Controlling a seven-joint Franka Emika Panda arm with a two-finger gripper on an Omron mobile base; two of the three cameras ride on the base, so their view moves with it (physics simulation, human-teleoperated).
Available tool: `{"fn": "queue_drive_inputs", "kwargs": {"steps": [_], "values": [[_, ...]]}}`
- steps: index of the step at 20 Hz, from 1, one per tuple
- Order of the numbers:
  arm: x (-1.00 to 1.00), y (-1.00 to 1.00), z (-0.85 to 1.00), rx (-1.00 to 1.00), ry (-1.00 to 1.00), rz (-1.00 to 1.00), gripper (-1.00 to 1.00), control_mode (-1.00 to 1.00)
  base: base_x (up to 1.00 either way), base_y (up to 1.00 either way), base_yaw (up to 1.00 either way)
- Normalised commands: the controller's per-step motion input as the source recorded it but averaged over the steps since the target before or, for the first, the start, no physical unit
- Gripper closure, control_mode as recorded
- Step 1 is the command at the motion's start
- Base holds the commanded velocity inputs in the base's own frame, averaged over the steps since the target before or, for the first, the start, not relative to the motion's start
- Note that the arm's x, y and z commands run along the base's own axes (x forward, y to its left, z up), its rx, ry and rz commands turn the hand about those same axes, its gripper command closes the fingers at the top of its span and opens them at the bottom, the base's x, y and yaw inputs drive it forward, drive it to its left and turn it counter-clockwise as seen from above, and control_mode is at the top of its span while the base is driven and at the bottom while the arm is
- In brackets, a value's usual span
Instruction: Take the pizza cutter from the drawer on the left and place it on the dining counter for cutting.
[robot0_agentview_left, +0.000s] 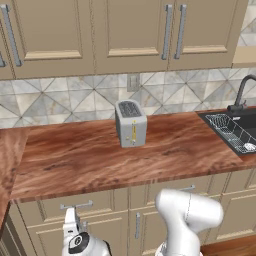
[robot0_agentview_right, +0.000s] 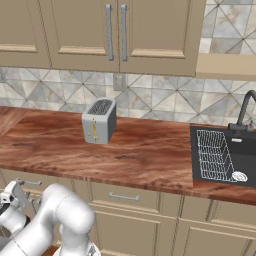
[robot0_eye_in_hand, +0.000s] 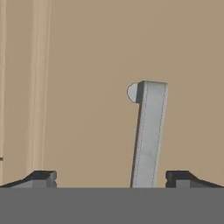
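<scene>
The drawer (robot0_agentview_left: 52, 206) is the beige one on the left, just under the wood counter, and it is shut; it also appears at the left edge of the right base view (robot0_agentview_right: 20, 181). Its silver bar handle (robot0_agentview_left: 76, 205) runs across the front. My gripper (robot0_agentview_left: 71, 214) is right in front of that handle. In the hand view the gripper (robot0_eye_in_hand: 111, 179) is open, and the handle (robot0_eye_in_hand: 148, 135) stands between the dark fingertips (robot0_eye_in_hand: 41, 178), nearer the right one, against the drawer front (robot0_eye_in_hand: 87, 87). The pizza cutter is hidden. The dining counter is out of view.
A silver toaster (robot0_agentview_left: 131, 123) stands on the wood counter (robot0_agentview_left: 90, 160). A black sink (robot0_agentview_left: 240, 131) with a wire rack and a faucet (robot0_agentview_left: 242, 92) lies at the right. Upper cabinets (robot0_agentview_left: 130, 35) hang above. Cabinet doors (robot0_agentview_left: 142, 225) sit below the drawer.
</scene>
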Motion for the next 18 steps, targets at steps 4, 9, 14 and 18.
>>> {"fn": "queue_drive_inputs", "kwargs": {"steps": [4, 9, 14, 18], "values": [[0.35, 0.00, -0.11, 0.00, -0.05, 0.00, -1.00, -1.00, 0.00, 0.00, 0.00], [0.31, 0.00, -0.15, 0.00, -0.05, 0.00, -1.00, -1.00, 0.00, 0.00, 0.00], [0.27, 0.00, -0.13, 0.00, -0.07, 0.00, -1.00, -1.00, 0.00, 0.00, 0.00], [0.05, 0.00, 0.00, 0.00, -0.06, 0.00, -1.00, -1.00, 0.00, 0.00, 0.00]]}}
